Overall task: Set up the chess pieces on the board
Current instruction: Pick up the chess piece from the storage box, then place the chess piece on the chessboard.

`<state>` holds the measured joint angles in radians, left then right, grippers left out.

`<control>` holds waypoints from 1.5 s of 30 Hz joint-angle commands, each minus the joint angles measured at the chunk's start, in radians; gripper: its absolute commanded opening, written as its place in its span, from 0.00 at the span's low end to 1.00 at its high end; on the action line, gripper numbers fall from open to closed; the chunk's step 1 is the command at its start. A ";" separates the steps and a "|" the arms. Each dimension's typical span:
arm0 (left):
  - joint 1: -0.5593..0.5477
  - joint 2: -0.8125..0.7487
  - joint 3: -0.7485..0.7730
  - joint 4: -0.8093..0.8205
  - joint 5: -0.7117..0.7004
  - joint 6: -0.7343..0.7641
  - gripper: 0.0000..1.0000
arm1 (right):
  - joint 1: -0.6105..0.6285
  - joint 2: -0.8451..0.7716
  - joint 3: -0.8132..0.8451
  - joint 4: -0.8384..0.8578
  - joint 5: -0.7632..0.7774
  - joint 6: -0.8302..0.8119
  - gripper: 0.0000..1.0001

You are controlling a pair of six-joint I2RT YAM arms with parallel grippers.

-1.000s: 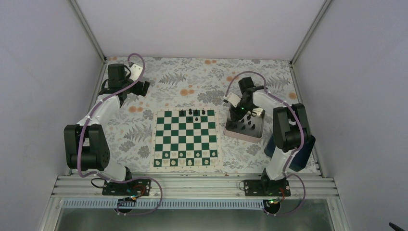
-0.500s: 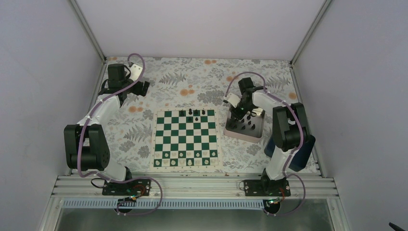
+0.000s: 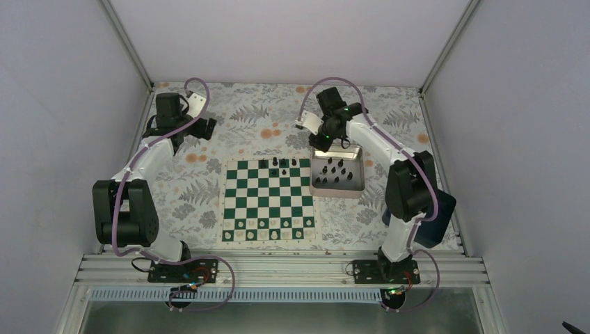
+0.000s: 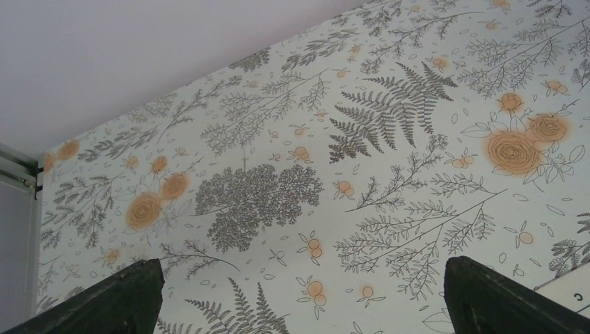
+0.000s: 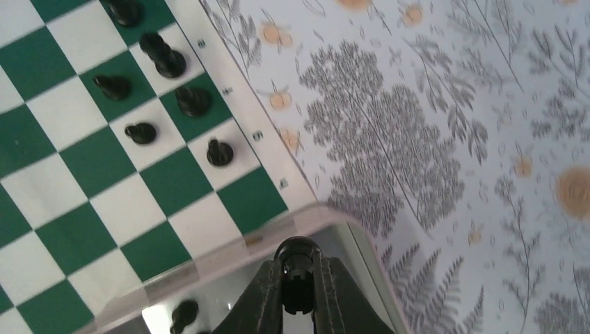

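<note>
**A:** What is lying lowest in the overhead frame?

**B:** The board (image 3: 268, 202) is sitting at centre, just where it was a second ago. White pieces (image 3: 268, 235) are standing along its bottom rows.

**A:** And the black chess pieces (image 3: 278, 165)?

**B:** Six are standing on the board's top two rows. More are waiting in the tray (image 3: 337, 194) at centre right. The tray was lying skewed and apart from the board. Now it is sitting straighter and higher, with its left rim pressing against the board's right edge.

**A:** What is the right gripper (image 5: 298, 273) doing?

**B:** It was reaching down into the tray. Now it is hanging over the tray's upper left corner, its jaws clamping one black piece (image 5: 297, 252).

**A:** And further up?

**B:** The left gripper (image 4: 300, 268) is staying at upper left over the floral tablecloth (image 4: 362, 174). Its jaws are standing wide apart and holding nothing.
</note>
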<state>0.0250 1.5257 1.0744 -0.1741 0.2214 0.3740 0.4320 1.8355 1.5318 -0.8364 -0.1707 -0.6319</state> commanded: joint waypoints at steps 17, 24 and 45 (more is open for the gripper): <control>0.015 -0.014 -0.009 0.007 0.012 0.002 1.00 | 0.075 0.204 0.077 0.027 -0.028 -0.022 0.06; 0.016 -0.014 -0.011 0.008 0.013 0.002 1.00 | 0.098 0.234 0.069 0.020 -0.020 -0.027 0.06; 0.023 -0.009 -0.015 0.015 0.024 0.003 1.00 | 0.109 0.274 0.058 0.027 0.052 -0.037 0.07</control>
<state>0.0414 1.5257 1.0740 -0.1741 0.2222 0.3740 0.5312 2.0892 1.5982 -0.8082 -0.1471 -0.6579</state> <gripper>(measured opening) 0.999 0.101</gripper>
